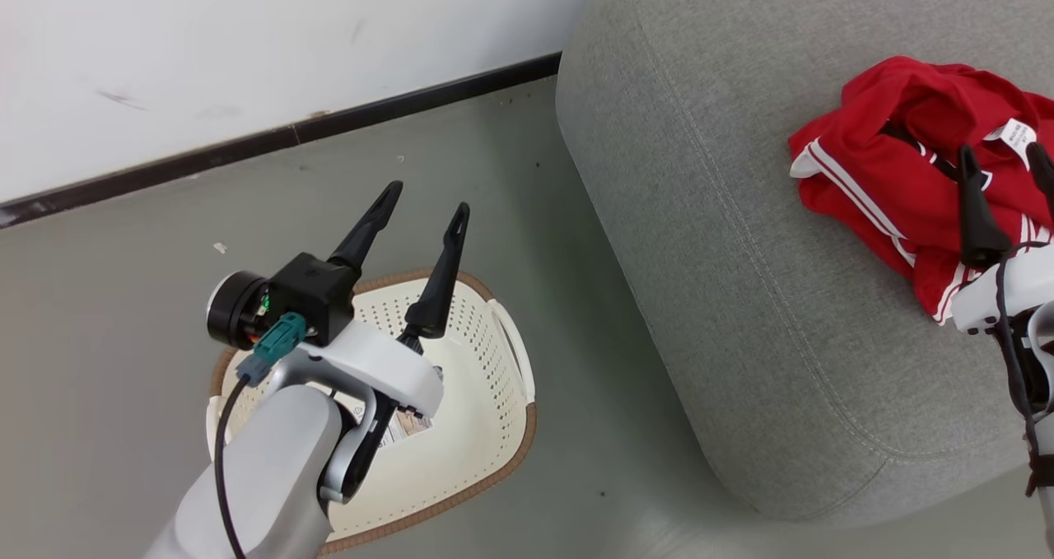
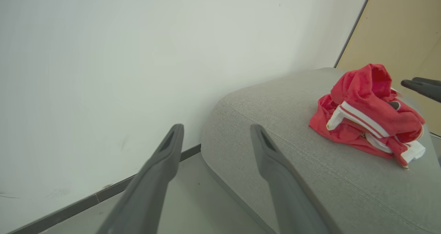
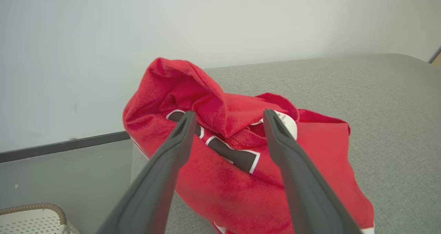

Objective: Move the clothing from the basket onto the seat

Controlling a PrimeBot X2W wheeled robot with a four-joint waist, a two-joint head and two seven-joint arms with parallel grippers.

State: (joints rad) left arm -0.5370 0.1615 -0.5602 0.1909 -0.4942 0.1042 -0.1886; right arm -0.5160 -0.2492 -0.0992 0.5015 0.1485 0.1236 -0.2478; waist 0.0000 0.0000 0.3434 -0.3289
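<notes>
On the seat (image 1: 700, 213), well in from its rounded edge beside the basket (image 1: 494, 411), the clothing (image 1: 889, 172) lies in a loose red heap. The right pincer (image 3: 229, 113) stands wide astride its top folds, gripping nothing. I judge the main risk to be a fold catching on a finger when that arm pulls away, since such thin cloth would drag toward the seat's edge or slip to the floor (image 1: 123, 312). Over the basket the left pincer (image 1: 428, 197) hangs wide and empty, and its arm hides part of the basket's bottom, so a garment left there could be missed.
</notes>
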